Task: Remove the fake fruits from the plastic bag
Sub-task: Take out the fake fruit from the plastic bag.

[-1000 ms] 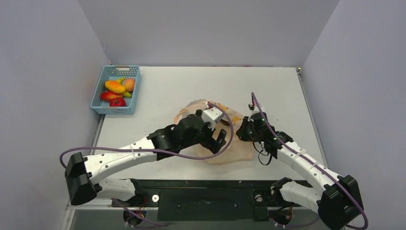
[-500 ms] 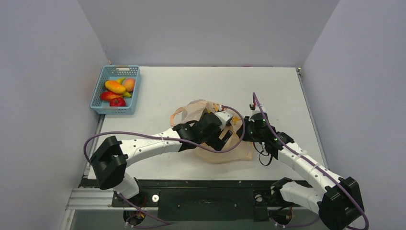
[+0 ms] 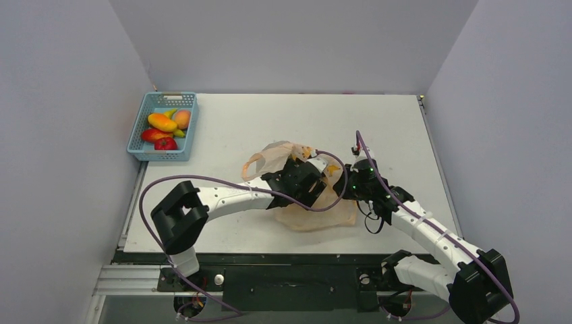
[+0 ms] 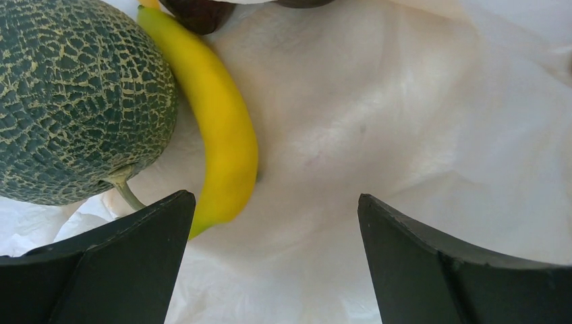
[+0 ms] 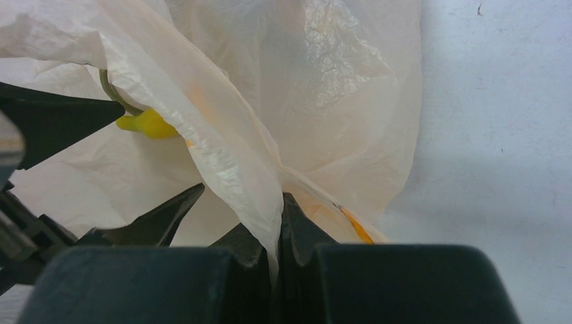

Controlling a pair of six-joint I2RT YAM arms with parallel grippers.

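So the right pincer had the thin peach-orange plastic bag pinched by its edge, seemingly propping the mouth so the wide-open left pincer inside could go for the glossy yellow toy banana beside the netted green melon.

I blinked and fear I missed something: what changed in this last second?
The left gripper, jaws open, moved down into the mouth of the plastic bag and now faces the banana and melon, gripping nothing. The right gripper stayed shut on the bag's edge; the blue basket of fruit did not move.
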